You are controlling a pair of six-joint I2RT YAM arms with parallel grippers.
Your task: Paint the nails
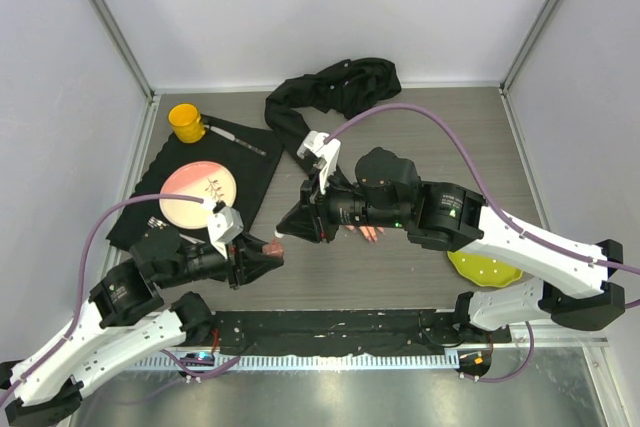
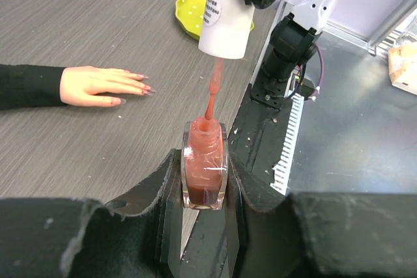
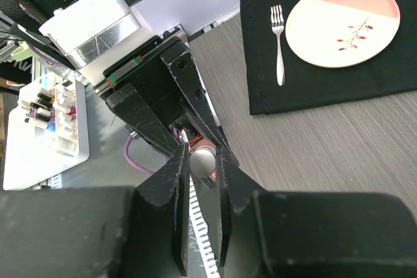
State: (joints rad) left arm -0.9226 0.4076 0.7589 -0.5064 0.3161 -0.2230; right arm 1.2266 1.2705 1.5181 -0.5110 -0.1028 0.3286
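my left end effector [image 2: 204, 168] is clamped on the small square glass bottle of pinkish-red polish [image 2: 205, 177], holding it upright with its neck open. my right end effector [image 3: 201, 157] is closed around the white cylindrical brush cap [image 2: 225, 21]. the thin brush stem [image 2: 212, 96] hangs straight down from it, with its tip in the bottle's neck.

the pale peach mannequin hand in its black sleeve [image 2: 91, 86] lies flat on the grey wood-grain table [image 2: 98, 11]. it is apart from the bottle, off toward the robot's right and slightly farther from the bases. its long axis runs across the left wrist view, and the pinkish-red nails [image 2: 143, 89] are at the end pointing toward the near edge.

in the top view the right arm's wrist covers most of the hand. so i judge the brush must lift clear, then travel back beneath its own arm to those fingertips. the right arm is nearer and carries the brush.
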